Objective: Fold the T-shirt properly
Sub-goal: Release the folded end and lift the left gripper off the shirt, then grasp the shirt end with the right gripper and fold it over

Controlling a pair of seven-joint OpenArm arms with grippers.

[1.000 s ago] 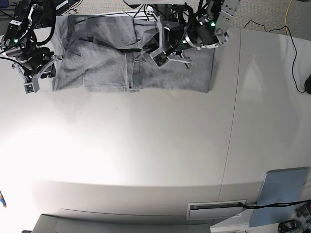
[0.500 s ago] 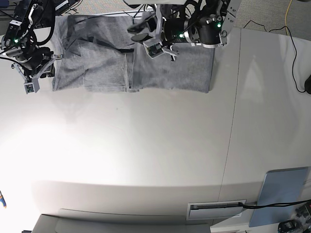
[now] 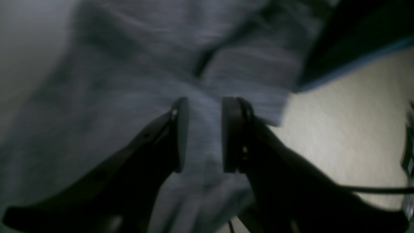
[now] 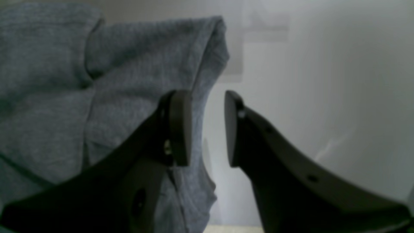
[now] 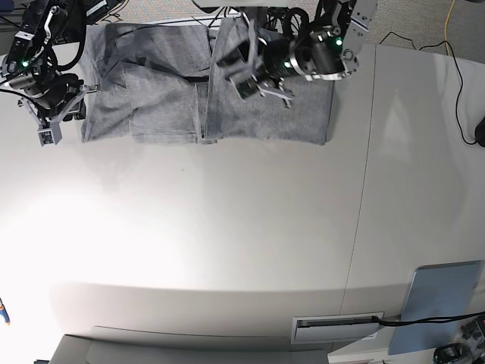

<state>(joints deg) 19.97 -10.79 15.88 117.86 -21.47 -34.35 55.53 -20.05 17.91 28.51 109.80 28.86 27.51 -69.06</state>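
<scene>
The grey T-shirt [image 5: 167, 98] lies flat and partly folded along the table's far edge, with a fold line running down its middle. My left gripper [image 5: 241, 72] hovers over the shirt's middle; in the left wrist view, which is blurred by motion, the left gripper [image 3: 202, 134] stands open with only grey cloth [image 3: 129, 64] beneath it. My right gripper [image 5: 74, 110] is at the shirt's left edge. In the right wrist view the right gripper [image 4: 207, 126] is open over that folded edge [image 4: 207, 51], with nothing held between its fingers.
White table [image 5: 227, 227] with a seam [image 5: 364, 189] running front to back on the right. A light-blue panel [image 5: 439, 303] lies at the front right corner beside a slot [image 5: 337, 326]. Cables [image 5: 458, 91] trail over the far right.
My left gripper has opened and let go of the cloth. It swung toward the far edge and then back over the shirt's middle. The right arm has not moved.
</scene>
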